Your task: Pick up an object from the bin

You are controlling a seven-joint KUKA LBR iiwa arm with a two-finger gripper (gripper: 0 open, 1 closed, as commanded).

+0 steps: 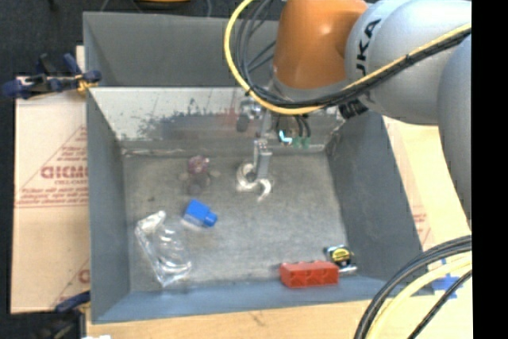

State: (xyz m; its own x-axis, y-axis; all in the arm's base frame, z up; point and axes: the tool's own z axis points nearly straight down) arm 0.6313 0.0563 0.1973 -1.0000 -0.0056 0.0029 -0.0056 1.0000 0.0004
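Pick unfinished, gripper (255, 185) low at mid-bin (107, 194).
Nothing visibly held; open or closed, cannot tell; dark lump (197, 169) and blue block (200, 214) lie near, ungrasped.

free: bin floor (294, 226) centre-right | obstacles: clear wrapper (163, 246), blue block (200, 214) front-left; red brick (308, 275) front-right
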